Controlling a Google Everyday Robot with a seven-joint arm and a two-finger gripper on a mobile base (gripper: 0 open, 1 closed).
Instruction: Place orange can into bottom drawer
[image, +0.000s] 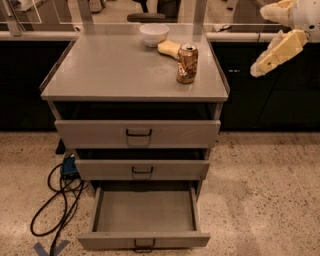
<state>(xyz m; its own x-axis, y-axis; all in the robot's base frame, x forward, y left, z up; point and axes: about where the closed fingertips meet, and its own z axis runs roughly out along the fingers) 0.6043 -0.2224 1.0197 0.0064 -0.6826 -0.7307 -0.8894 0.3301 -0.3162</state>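
Observation:
The orange can (186, 63) stands upright on the right side of the grey cabinet top (115, 70), silver top with pull tab up. The bottom drawer (145, 212) is pulled out wide and holds nothing; its dark wire handle (144, 244) is at the front centre. My gripper (261, 41) hangs in the air at the upper right, beyond the cabinet's right edge and a little above can height. Its cream fingers (274, 51) are spread open and hold nothing. It is apart from the can.
A white bowl (153, 34) and a yellow sponge (169, 48) sit behind the can. The top drawer (137, 133) and middle drawer (142, 170) are slightly out. A black cable (52, 205) loops on the floor at the left. Dark cabinets stand behind.

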